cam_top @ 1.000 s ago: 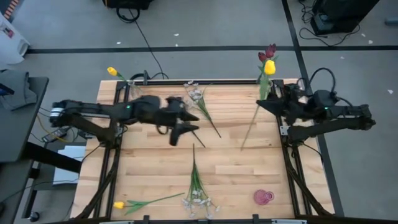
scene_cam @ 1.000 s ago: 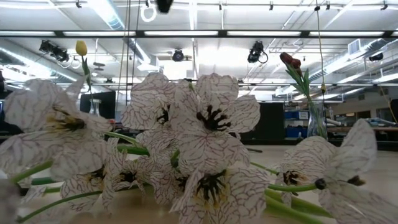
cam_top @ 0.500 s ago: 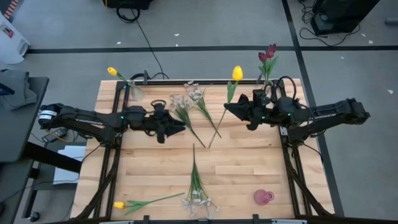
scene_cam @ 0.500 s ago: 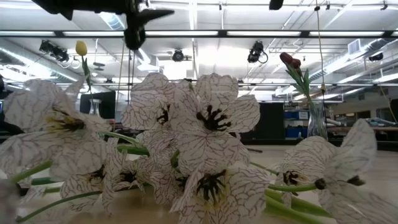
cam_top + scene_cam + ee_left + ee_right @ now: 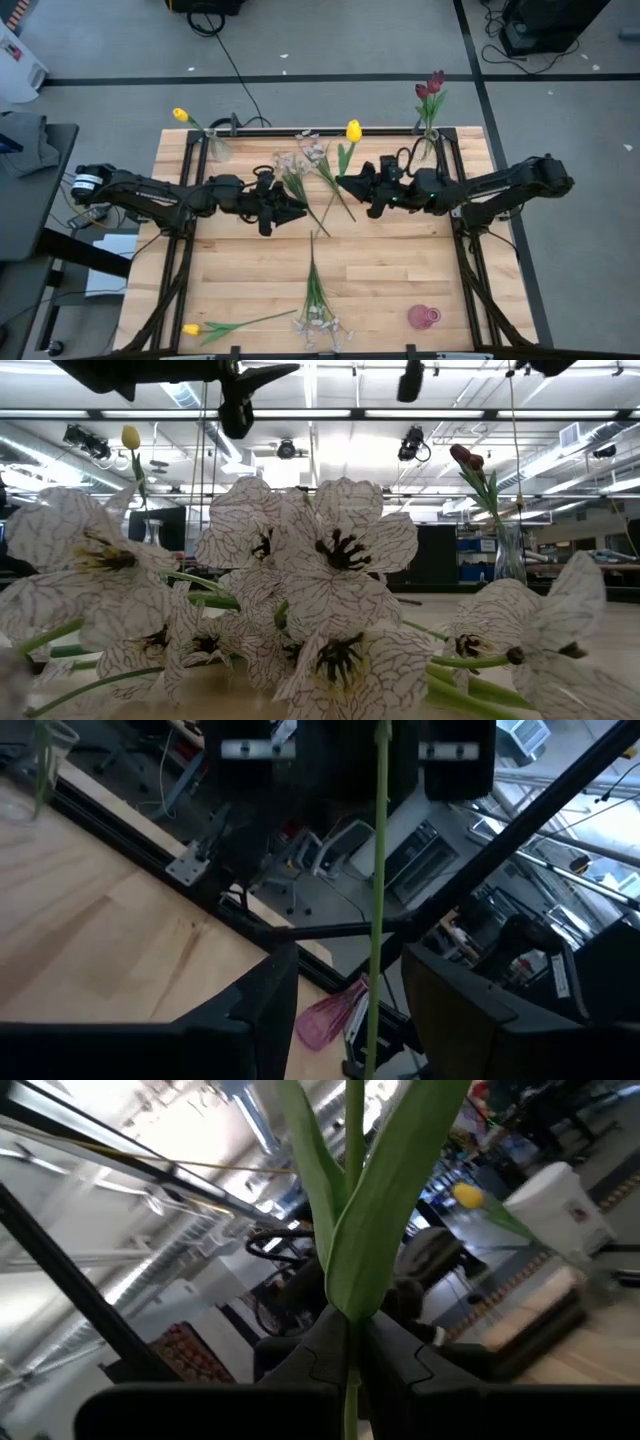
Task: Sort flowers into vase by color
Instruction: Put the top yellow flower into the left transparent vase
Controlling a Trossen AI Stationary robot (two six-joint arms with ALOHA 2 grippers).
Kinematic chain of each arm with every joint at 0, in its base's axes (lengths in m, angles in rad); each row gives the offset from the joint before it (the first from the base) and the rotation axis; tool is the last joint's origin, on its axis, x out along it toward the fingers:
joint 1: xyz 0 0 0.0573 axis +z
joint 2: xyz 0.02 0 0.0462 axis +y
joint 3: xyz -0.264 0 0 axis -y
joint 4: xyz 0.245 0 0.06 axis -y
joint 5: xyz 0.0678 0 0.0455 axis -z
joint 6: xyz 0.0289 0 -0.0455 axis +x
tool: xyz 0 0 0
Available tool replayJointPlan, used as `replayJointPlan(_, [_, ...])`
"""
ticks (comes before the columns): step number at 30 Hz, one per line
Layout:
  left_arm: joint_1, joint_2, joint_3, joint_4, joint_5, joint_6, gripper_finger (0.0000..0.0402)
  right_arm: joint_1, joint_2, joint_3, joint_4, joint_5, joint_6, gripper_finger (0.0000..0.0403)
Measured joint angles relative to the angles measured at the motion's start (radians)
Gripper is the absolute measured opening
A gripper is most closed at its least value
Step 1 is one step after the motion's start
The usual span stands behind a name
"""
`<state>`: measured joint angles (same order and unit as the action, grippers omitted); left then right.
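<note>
Yellow tulip (image 5: 353,131) clamped in right end effector (image 5: 343,183); left end effector (image 5: 300,211) seemingly apart

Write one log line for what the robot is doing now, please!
right gripper: shut on yellow tulip, held upright mid-table | left gripper: open, stem between fingers | red tulips: in far-right vase

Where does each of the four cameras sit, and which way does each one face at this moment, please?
High view: above the table, looking straight down; both arms show, the right gripper shut on a yellow tulip.
Low view: at table-top height, looking level through whitish blossoms; arm parts hang at the top.
Left wrist view: on the left arm, looking past its own fingers at the tulip's stem.
Right wrist view: on the right arm, looking along the gripped stem and leaves.
Shared: high and low views both show the red tulips in their vase.
</note>
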<state>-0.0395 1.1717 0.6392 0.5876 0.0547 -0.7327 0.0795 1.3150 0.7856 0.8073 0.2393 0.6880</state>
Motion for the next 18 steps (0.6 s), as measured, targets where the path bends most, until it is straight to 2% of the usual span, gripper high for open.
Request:
replayJointPlan(12, [-0.003,0.027,0.063,-0.05,0.057,0.022,0.0183,0.04,0.189,0.024,0.205,0.056,0.024,0.0029])
replayJointPlan(15, [-0.008,0.09,0.089,-0.062,0.098,0.022,0.0183,0.048,0.239,0.075,0.209,0.03,0.014,0.0029])
replayJointPlan(18, [-0.008,0.149,0.132,-0.066,0.183,0.022,0.0183,0.051,0.283,0.119,0.207,-0.012,0.008,0.0029])
